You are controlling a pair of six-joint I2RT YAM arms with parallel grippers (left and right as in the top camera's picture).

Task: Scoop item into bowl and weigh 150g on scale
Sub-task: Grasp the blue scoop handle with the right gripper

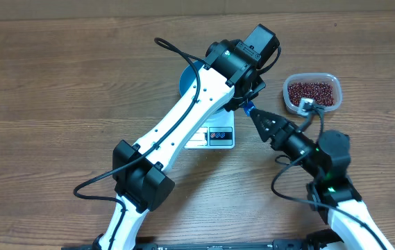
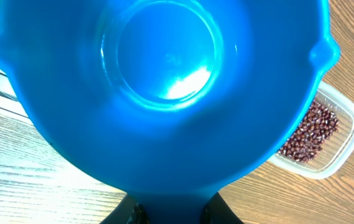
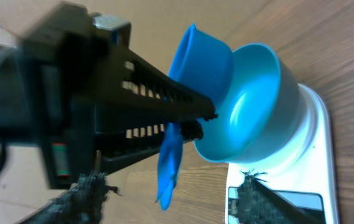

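Wood table [image 1: 44, 69]. Left pincer [image 3: 204, 123] clamps the scoop [image 3: 208, 56], seemingly light and stiff, by its handle. The right pincer [image 1: 256, 117] has its jaws apart around the handle's free end, the likeliest hold. Bowl [image 3: 257, 106] sits on scale [image 3: 316, 143] just beyond.

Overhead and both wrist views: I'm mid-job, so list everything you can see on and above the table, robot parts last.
small rounded beans: many, dark red, heaped in the tub
clear plastic rounded-rectangle tub: one, transparent, on the table to the right of the scale
round deep plastic bowl: one, bright blue, standing on the scale, no beans seen inside
small square kitchen scale: one, white, mid-table under the bowl
small handled plastic scoop: one, blue, in the air beside the bowl
wooden table: one, brown, under everything
left gripper: one, black, shut on the scoop just below its cup
right gripper: one, black, open at the scoop's handle
arms: two, white and black, reaching in from the near edge
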